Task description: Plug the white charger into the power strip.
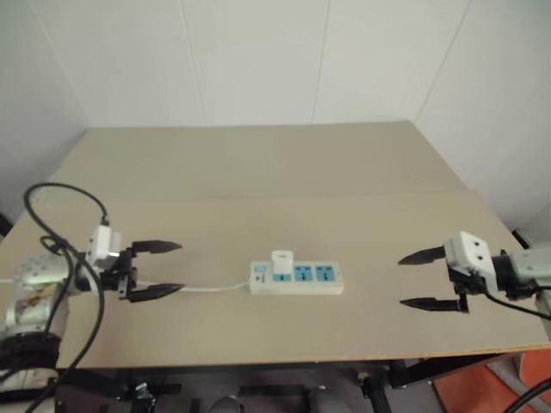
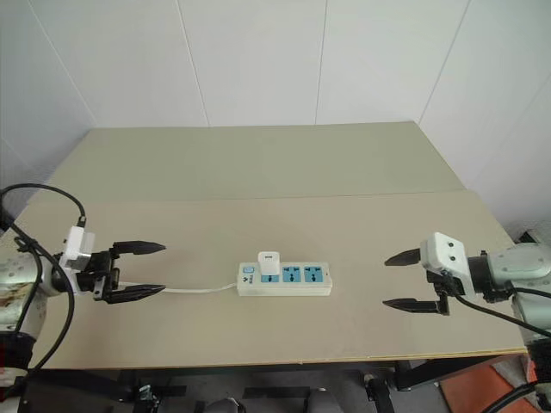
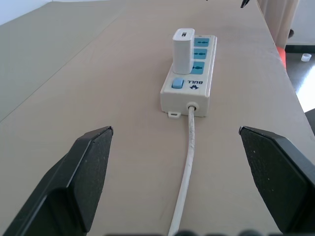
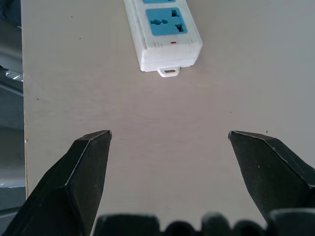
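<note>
Left gripper point(image 1: 157, 269) and right gripper point(image 1: 424, 279) hover level over the table point(image 1: 258, 181), fingers spread, empty, pointing inward. Between them, well apart from both: power strip point(image 1: 297, 278), white charger point(image 1: 281, 264) upright in its socket nearest the left gripper. Prongs hidden.

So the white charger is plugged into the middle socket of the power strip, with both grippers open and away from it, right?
Not the middle one. The left wrist view shows the charger in the power strip's socket nearest the switch end. Both grippers are indeed open and away.
</note>
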Available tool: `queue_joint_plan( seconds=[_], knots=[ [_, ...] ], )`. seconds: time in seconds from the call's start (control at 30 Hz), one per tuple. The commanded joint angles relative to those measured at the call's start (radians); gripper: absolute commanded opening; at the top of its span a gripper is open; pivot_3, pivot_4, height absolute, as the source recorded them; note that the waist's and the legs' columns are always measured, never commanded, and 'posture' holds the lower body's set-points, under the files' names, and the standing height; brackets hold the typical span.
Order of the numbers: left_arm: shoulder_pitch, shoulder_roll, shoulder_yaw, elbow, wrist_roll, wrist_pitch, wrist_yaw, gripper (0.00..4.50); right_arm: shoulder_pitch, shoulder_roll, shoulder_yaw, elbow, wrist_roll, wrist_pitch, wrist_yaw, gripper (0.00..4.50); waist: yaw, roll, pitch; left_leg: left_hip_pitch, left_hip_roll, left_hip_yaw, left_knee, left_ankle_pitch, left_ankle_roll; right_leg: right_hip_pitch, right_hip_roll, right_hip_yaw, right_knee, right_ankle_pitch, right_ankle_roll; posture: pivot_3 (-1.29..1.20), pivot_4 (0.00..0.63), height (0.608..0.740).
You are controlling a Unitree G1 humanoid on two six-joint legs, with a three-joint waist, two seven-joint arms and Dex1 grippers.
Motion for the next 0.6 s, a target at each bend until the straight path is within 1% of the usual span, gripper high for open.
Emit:
queue_joint_plan(
  seconds=[0.03, 0.13, 0.3, 0.4, 0.47, 0.6],
  knots=[
    [-0.037, -0.02, -0.023, 0.023, 0.023, -0.028, -0.015, 4.47, 0.014, -0.03, -0.057, -0.06, 0.025, 0.038, -0.044, 4.5, 0.0, 0.0, 0.0, 0.0, 0.0, 0.0, 0.0, 0.0, 0.0, 0.0, 0.0, 0.0, 0.0, 0.0, 0.0, 0.0, 0.15, 0.74],
    [-0.044, -0.026, -0.044, 0.009, 0.01, -0.02, -0.036, 4.47, 0.053, -0.032, -0.078, -0.082, 0.024, 0.04, -0.064, 4.5, -0.001, 0.0, 0.0, -0.001, 0.0, 0.0, 0.0, 0.0, 0.0, 0.0, 0.0, 0.0, 0.0, 0.0, 0.0, 0.0, 0.15, 0.74],
    [-0.073, -0.028, -0.062, 0.041, 0.014, -0.042, -0.038, 4.47, 0.131, -0.02, -0.109, -0.143, 0.034, 0.051, -0.108, 4.5, -0.001, 0.0, 0.0, 0.0, 0.0, 0.0, 0.001, 0.0, 0.0, 0.0, 0.0, 0.0, 0.0, 0.0, 0.0, 0.0, 0.15, 0.74],
    [-0.11, -0.034, -0.065, 0.076, 0.009, -0.045, -0.038, 4.47, 0.122, -0.016, -0.101, -0.163, 0.035, 0.07, -0.135, 4.5, -0.003, 0.0, 0.0, 0.001, 0.0, 0.0, 0.001, 0.0, 0.0, 0.001, 0.0, 0.0, 0.0, 0.0, 0.0, 0.0, 0.15, 0.74],
    [-0.128, -0.035, -0.09, 0.088, -0.02, -0.045, -0.038, 4.47, 0.109, -0.019, -0.097, -0.174, 0.038, 0.085, -0.146, 4.5, -0.003, 0.0, 0.0, 0.0, 0.0, 0.0, 0.001, 0.0, 0.0, 0.001, 0.0, 0.0, 0.001, 0.0, 0.0, 0.0, 0.15, 0.74],
    [-0.18, -0.046, -0.114, 0.155, -0.031, -0.077, -0.038, 4.47, 0.123, -0.029, -0.093, -0.191, 0.025, 0.083, -0.157, 4.5, -0.001, 0.0, 0.0, 0.0, 0.0, -0.001, 0.001, 0.0, 0.0, 0.001, 0.0, 0.0, 0.0, 0.0, 0.0, 0.0, 0.15, 0.74]
  ],
)
